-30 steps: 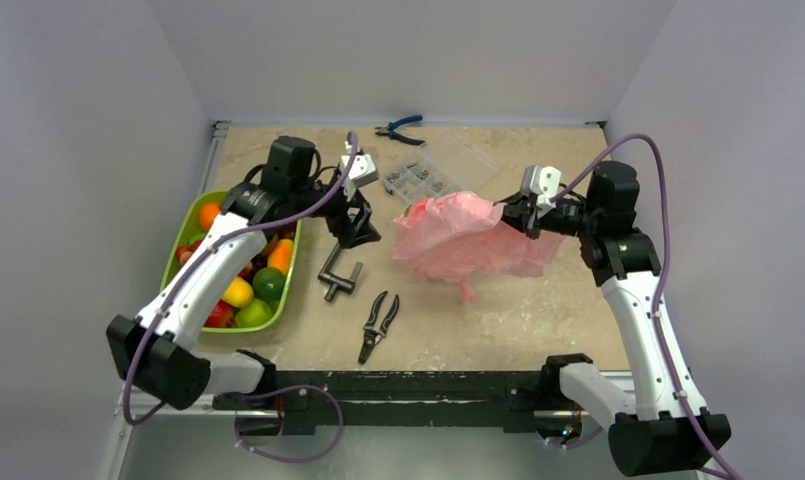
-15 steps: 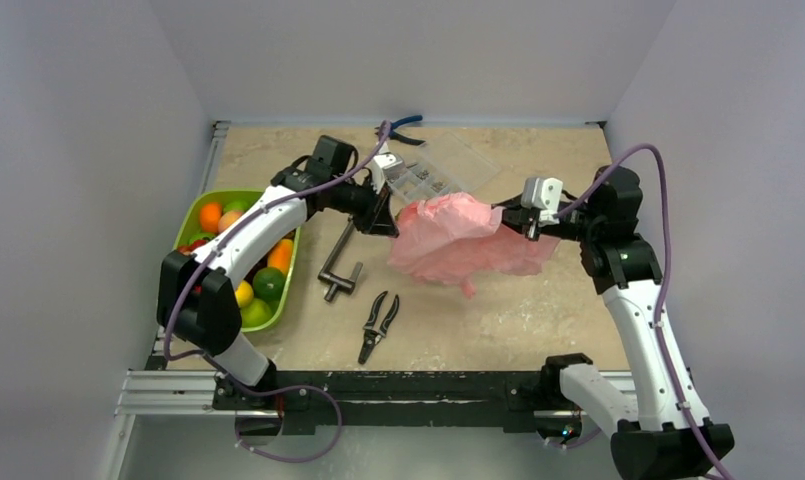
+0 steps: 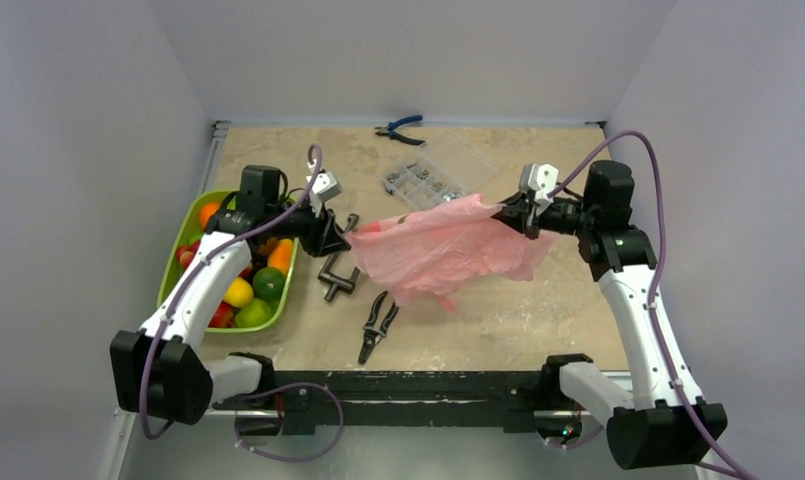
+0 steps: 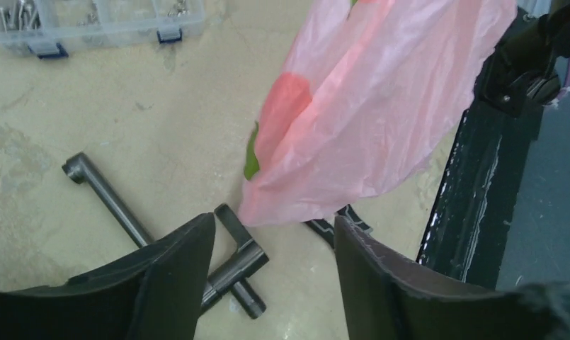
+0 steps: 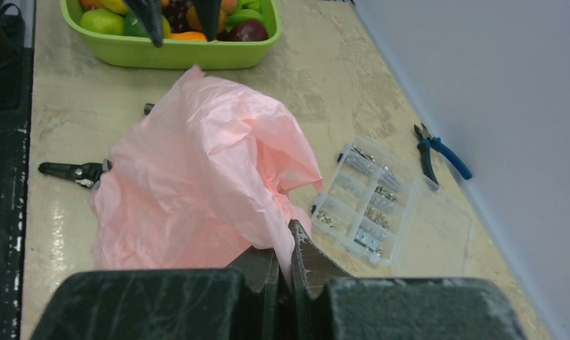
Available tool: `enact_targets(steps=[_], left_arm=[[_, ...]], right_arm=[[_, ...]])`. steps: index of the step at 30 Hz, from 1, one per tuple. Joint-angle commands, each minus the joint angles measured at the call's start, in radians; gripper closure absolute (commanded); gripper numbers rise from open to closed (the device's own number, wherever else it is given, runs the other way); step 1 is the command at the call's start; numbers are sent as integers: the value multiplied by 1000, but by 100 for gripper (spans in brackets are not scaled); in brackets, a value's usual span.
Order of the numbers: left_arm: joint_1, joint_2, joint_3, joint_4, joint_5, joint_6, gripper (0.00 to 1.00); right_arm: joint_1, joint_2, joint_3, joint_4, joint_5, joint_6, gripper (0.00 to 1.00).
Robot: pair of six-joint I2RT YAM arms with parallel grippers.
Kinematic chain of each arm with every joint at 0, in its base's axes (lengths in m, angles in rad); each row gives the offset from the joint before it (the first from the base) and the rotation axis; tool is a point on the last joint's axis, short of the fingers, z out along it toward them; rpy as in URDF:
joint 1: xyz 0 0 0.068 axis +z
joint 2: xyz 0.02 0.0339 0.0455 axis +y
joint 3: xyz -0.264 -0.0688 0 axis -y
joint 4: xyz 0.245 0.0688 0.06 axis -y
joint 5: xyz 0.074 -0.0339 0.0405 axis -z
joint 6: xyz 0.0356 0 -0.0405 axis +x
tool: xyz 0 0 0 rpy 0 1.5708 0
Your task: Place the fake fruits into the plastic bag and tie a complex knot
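My right gripper (image 3: 518, 214) is shut on an edge of the pink plastic bag (image 3: 448, 245), holding it above the table; the film is pinched between the jaws (image 5: 285, 249). The bag spreads leftward, and its left corner (image 4: 250, 212) hangs just beyond my left gripper (image 4: 275, 227). That gripper (image 3: 336, 238) is open with nothing between its fingers. A red patch (image 4: 285, 99) and a bit of green show through the film. The fake fruits (image 3: 240, 292) lie in a lime-green tray (image 3: 174, 262) at the left. No knot is in view.
A dark metal clamp (image 3: 336, 272) lies under the left gripper, and black pliers (image 3: 378, 326) lie below the bag. A clear parts box (image 3: 418, 180) and blue-handled pliers (image 3: 399, 128) sit toward the back. The black table rail (image 4: 473, 177) runs along the near edge.
The left arm reached to the bag, then drew back left toward the tray. The bag now stretches out leftward and flatter. The left jaws stand open. The right gripper has barely moved.
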Motion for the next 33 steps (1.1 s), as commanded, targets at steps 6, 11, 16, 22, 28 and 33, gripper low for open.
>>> enact_targets(steps=[6, 11, 16, 22, 28, 33], left_arm=[[-96, 63, 385, -97, 55, 100, 4], [-228, 146, 497, -83, 54, 170, 3], [-366, 198, 527, -96, 39, 288, 3], [-460, 277, 572, -106, 11, 317, 0], [-564, 297, 546, -56, -65, 341, 3], [-607, 285, 492, -8, -100, 282, 33]], right_arm=[[161, -88, -58, -30, 86, -449, 100], [208, -166, -201, 137, 96, -666, 100], [213, -136, -188, 96, 46, -874, 100], [228, -136, -181, -55, -23, -1125, 100], [252, -128, -187, -67, -32, -1140, 94], [256, -151, -210, 4, -7, -1003, 91]])
